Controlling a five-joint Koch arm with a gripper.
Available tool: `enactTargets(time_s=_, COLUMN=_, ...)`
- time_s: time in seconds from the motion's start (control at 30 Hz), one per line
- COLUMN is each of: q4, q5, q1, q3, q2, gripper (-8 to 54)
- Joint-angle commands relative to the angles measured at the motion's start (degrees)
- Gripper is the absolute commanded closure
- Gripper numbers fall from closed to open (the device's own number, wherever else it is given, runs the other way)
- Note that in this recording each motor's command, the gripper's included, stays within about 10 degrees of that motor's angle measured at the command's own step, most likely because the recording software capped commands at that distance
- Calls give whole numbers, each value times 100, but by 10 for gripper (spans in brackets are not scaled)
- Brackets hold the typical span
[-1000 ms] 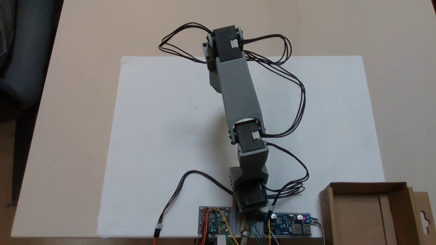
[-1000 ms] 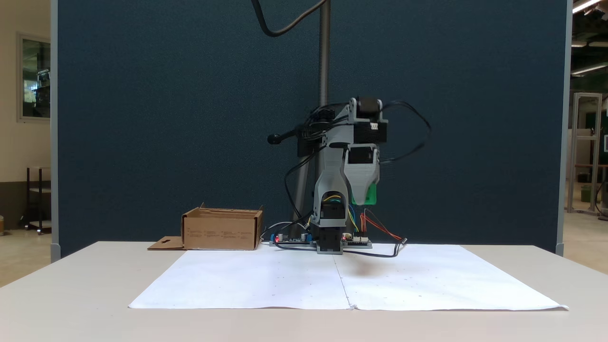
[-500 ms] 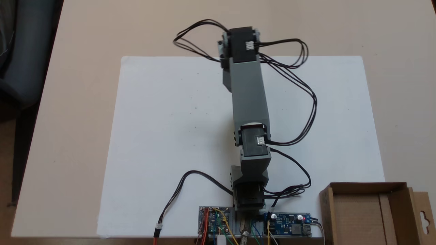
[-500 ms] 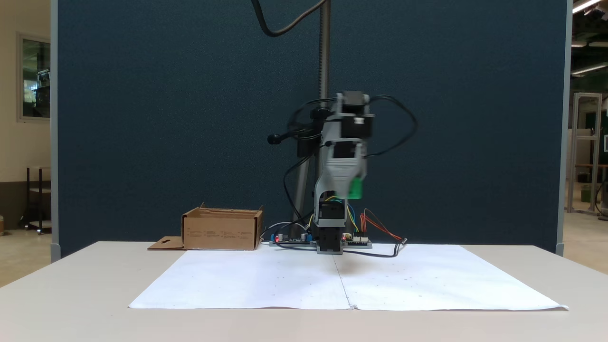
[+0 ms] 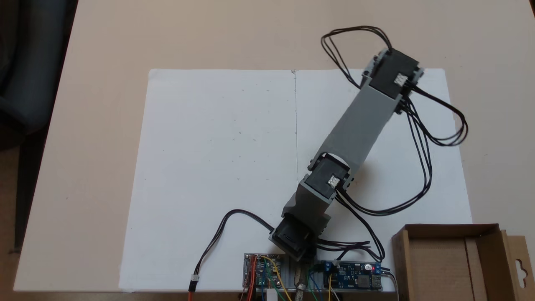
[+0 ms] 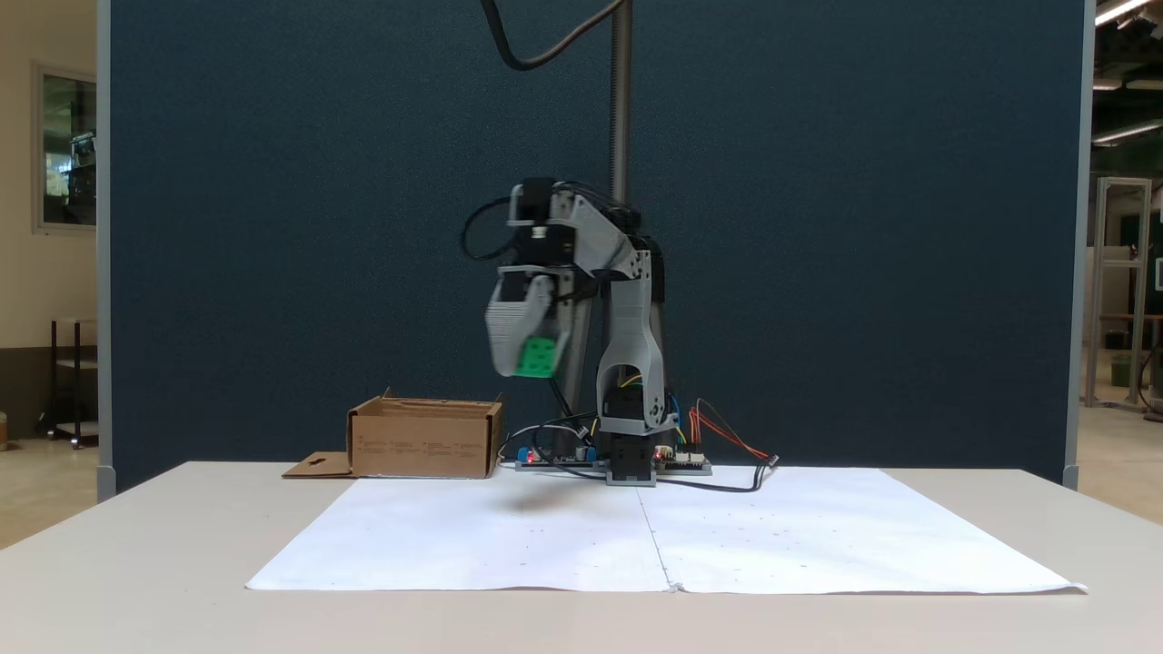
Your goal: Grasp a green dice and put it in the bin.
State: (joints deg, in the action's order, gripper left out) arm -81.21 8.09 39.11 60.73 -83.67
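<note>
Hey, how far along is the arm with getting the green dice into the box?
The pickup looks done: the gripper holds the green dice well above the white paper. The carry is under way, with the dice in the air to the right of the cardboard box in this fixed view, not yet over it. Reaching the box and letting go remain.

One green dice [image 6: 536, 357]. One cardboard bin [image 5: 455, 261] [image 6: 423, 440]. One robot arm [image 5: 355, 129] showing. Two circuit boards [image 5: 263, 269] sitting at base. One white paper sheet [image 5: 209, 167] lying on one table [image 5: 104, 42].
</note>
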Motion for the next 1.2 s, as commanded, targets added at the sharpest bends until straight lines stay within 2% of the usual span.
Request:
enactTargets(time_s=0.0, q4=-132, q5=-536, q1=633, q3=-123, q2=-53, gripper=337)
enactTargets(time_s=0.23, q4=-519, q5=-686, q1=1969, q3=-1775, q2=747, gripper=337)
enactTargets(time_s=0.8, q4=-483, q5=-1415, q1=4860, q3=-1811, q2=1143, gripper=337)
enactTargets(time_s=1.17, q4=-580, q5=-2057, q1=6064, q3=-1767, q2=1371, gripper=337)
